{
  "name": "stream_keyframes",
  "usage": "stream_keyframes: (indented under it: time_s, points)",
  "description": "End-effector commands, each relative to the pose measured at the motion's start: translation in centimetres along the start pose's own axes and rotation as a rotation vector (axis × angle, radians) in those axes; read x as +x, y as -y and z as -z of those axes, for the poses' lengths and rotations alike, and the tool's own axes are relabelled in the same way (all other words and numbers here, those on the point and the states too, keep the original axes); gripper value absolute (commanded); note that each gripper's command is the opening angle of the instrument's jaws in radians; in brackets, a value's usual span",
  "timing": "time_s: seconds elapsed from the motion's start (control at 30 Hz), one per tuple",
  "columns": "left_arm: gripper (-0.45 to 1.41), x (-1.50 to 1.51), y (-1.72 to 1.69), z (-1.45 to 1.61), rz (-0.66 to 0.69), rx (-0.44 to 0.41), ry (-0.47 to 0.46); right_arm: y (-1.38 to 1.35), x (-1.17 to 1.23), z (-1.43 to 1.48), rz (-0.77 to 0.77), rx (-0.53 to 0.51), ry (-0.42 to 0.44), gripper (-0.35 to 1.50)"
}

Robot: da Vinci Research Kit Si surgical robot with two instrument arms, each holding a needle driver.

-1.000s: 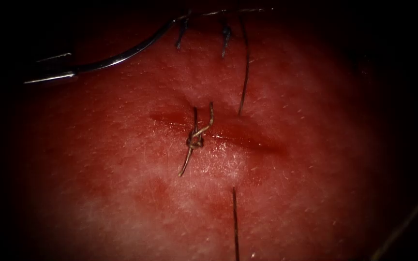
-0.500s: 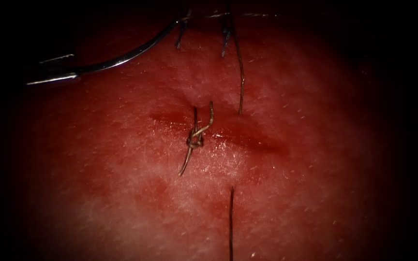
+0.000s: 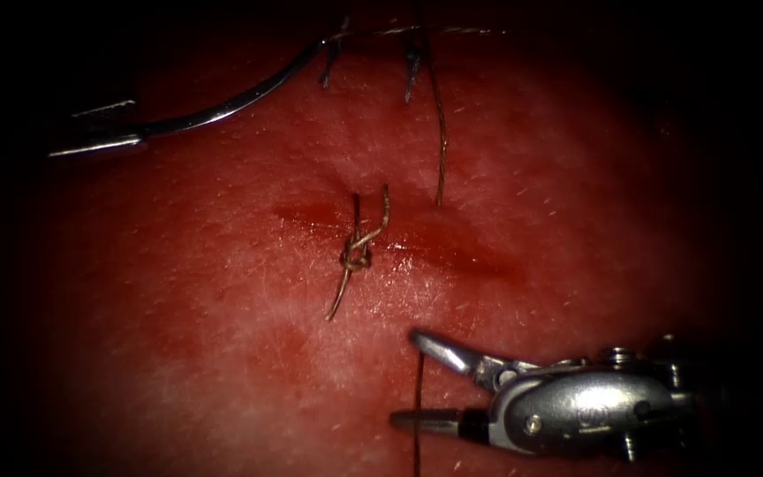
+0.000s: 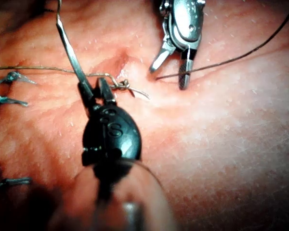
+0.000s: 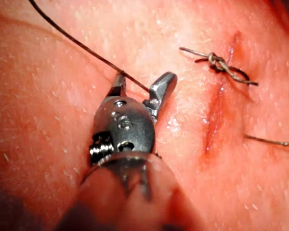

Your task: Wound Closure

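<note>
We find the tissue (image 3: 576,221) with its cut (image 3: 399,238) running across the middle. Below the cut, the right tool (image 3: 417,380) has its jaws apart, the thread (image 3: 418,397) passing between them unheld; this tool holds nothing. Up and to the left of the cut, the left tool (image 3: 125,132) has its jaws clamped on the needle (image 3: 231,102) near one end of its curve. The needle lies above the tissue, not in it. The thread enters the tissue just above the cut and emerges below it. A tied knot (image 3: 355,258) with short cut ends sits on the cut.
</note>
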Motion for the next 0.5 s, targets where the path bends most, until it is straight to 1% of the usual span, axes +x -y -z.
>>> stream_keyframes:
  time_s: [0.03,0.1,0.13,0.23,0.27,0.3,0.33,0.43,0.5]
  points:
    - [-0.23,0.06,0.03,-0.04,0.001,0.001,-0.001,0.05,-0.07,-0.13,0.004,-0.002,0.001,1.03]
    - [-0.23,0.06,0.03,-0.04,0.001,0.002,-0.001,0.04,-0.09,-0.16,0.022,-0.005,0.005,1.01]
    - [-0.23,0.06,0.03,-0.03,0.001,0.002,-0.001,0.03,-0.10,-0.17,0.022,-0.006,0.006,0.96]
    - [-0.23,0.06,0.03,-0.03,0.001,0.002,-0.001,0.03,-0.10,-0.18,0.022,-0.009,0.005,0.71]
    - [-0.23,0.06,0.03,-0.03,0.001,0.002,-0.001,0.03,-0.09,-0.17,0.021,-0.009,0.004,0.52]
    - [-0.23,0.06,0.03,-0.03,0.001,0.002,-0.001,0.04,-0.08,-0.13,0.021,-0.006,0.002,-0.21]
    - [-0.23,0.06,0.03,-0.03,0.001,0.002,-0.001,0.05,-0.07,-0.10,0.022,-0.003,-0.001,-0.35]
    - [-0.23,0.06,0.03,-0.03,0.001,0.002,-0.001,0.08,-0.02,-0.01,0.022,0.001,-0.002,-0.35]
    - [-0.23,0.06,0.03,-0.03,0.001,0.002,-0.001,0.16,0.09,0.06,0.024,0.010,-0.014,-0.35]
